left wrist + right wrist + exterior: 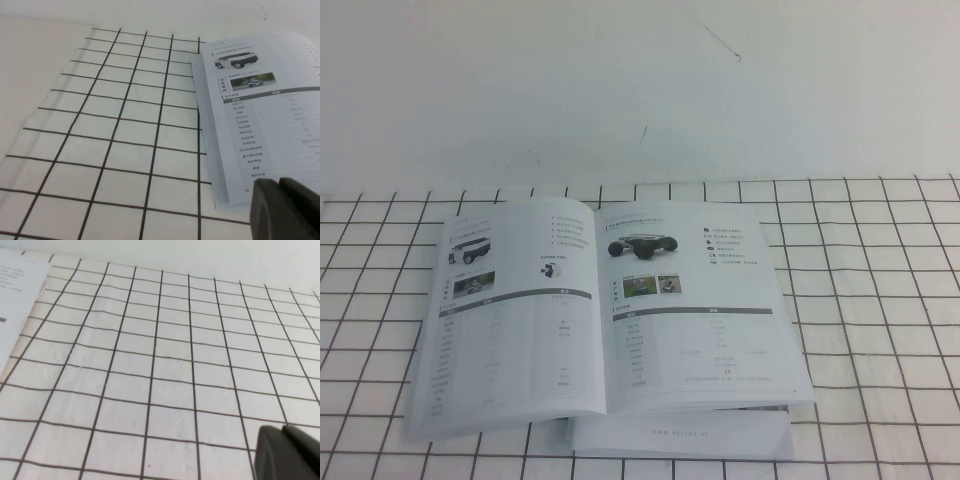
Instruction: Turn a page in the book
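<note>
The book [520, 330] lies open and flat on the grid cloth. The page [695, 300] is the top right-hand leaf, lying flat with a black low vehicle and two greenish photos face up. The left-hand leaf shows a black-and-white vehicle and a small white robot picture. My left gripper [280, 182] hovers short of the near edge of the book [260, 110], its dark fingers together and empty. My right gripper [282, 429] hovers over the cloth to the right of the book [15, 300], fingers together and empty. Neither arm shows in the high view.
A white cloth with a black grid [880, 300] covers the near part of the table. Behind it is plain white tabletop [640, 90]. Under the open half another booklet sticks out at the near edge.
</note>
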